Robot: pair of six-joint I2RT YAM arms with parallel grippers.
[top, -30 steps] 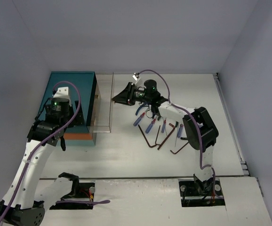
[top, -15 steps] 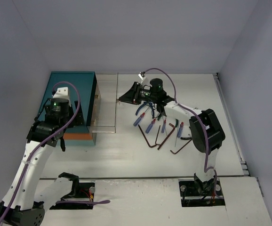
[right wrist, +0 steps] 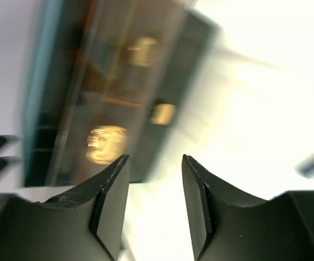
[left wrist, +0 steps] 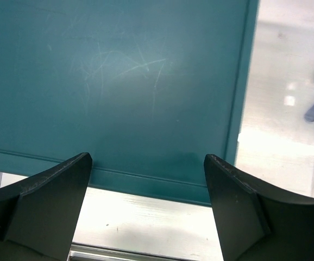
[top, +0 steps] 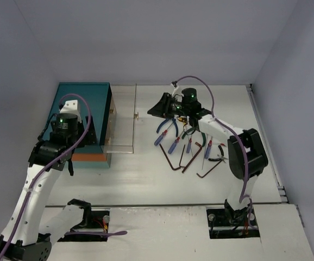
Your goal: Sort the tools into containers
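The teal chest (top: pixel 83 106) stands at the left, with one clear drawer (top: pixel 121 119) pulled out to the right, its brass knob (top: pixel 137 115) free. The tools (top: pixel 184 144) lie scattered right of it: blue-handled pliers (top: pixel 165 126), blue-and-red screwdrivers (top: pixel 173 144) and dark hex keys (top: pixel 174 163). My right gripper (top: pixel 154 110) is open and empty, a short gap right of the knob. Its blurred wrist view shows the open fingers (right wrist: pixel 111 201) facing the drawer fronts and a knob (right wrist: pixel 107 142). My left gripper (left wrist: pixel 146 206) is open and empty over the chest's top (left wrist: pixel 119 81).
Grey walls close in the table on the left, back and right. The right arm's forearm (top: pixel 222 130) reaches over the tool pile. A further hex key (top: pixel 207 171) lies at the pile's near right.
The clear drawer slid a little further out to the right. My right gripper then moved right, off the knob. The left arm barely moved.
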